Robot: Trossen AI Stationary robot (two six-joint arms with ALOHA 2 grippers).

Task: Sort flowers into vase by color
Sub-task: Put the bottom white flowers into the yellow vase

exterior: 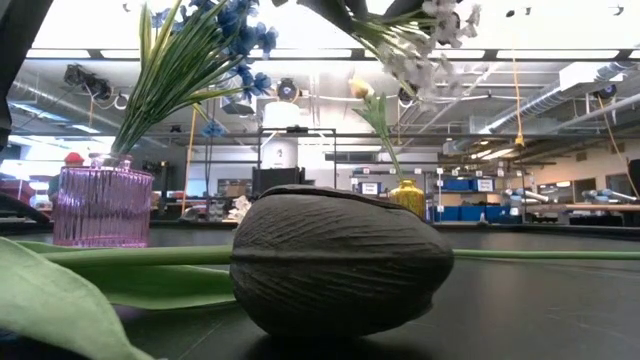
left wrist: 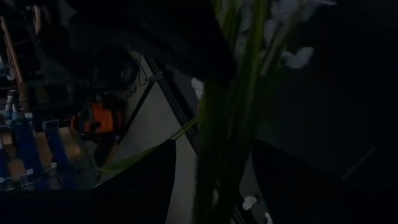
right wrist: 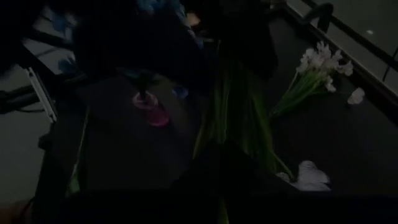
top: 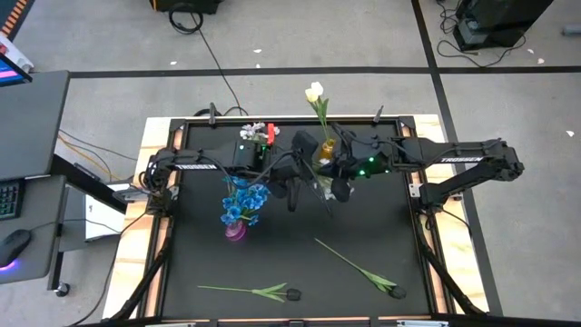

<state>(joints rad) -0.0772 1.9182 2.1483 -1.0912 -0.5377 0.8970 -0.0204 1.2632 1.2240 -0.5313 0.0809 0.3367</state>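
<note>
Both arms — each lettered TROSSEN — meet near the table's [top: 182, 272] far edge. The left gripper [top: 292, 195] is open around green flower stems [left wrist: 227, 124]; the right gripper [top: 338, 189] is closed. Blue flowers [top: 245, 202] fill the purple vase [exterior: 100, 205].

From my console I list: black table top [top: 272, 259] with pale wood edging; ribbed purple-pink glass vase [exterior: 102, 206] holding blue flowers [top: 245, 202] on green stems; amber-yellow vase [exterior: 407, 196] holding a cream-white tulip [top: 314, 92]; two dark-headed tulips [exterior: 340, 262] with green stems and leaves; white blossom spray [right wrist: 320, 62]; dark arms.
</note>
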